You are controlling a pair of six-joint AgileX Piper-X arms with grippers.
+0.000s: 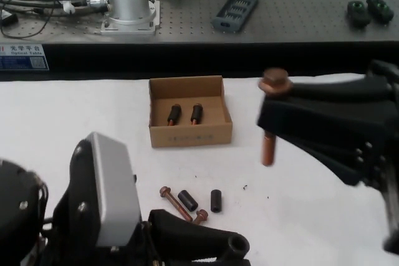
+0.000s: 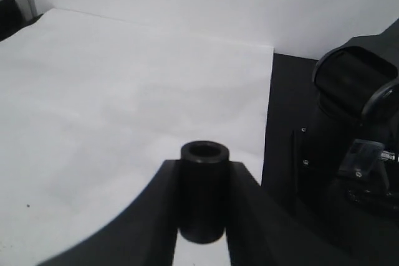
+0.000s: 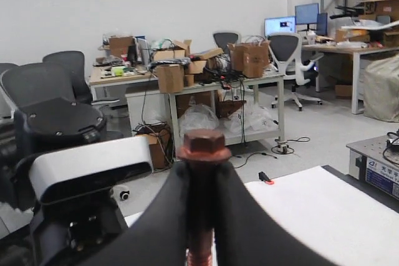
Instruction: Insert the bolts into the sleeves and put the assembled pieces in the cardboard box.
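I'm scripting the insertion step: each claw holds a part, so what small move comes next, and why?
Probably carry the right claw and its bolt, shank hanging down, over the left claw. The sleeve there stands upright with its bore open upward, and the two parts are apart, so lining them up likely comes before lowering.

- High: behind left arm and right arm, facing forward and down over the counter.
- Left wrist: just behind the left gripper, close on its sleeve, facing the right arm beyond.
- Right wrist: just behind the right gripper, close on its bolt, facing level over the left arm into the room.
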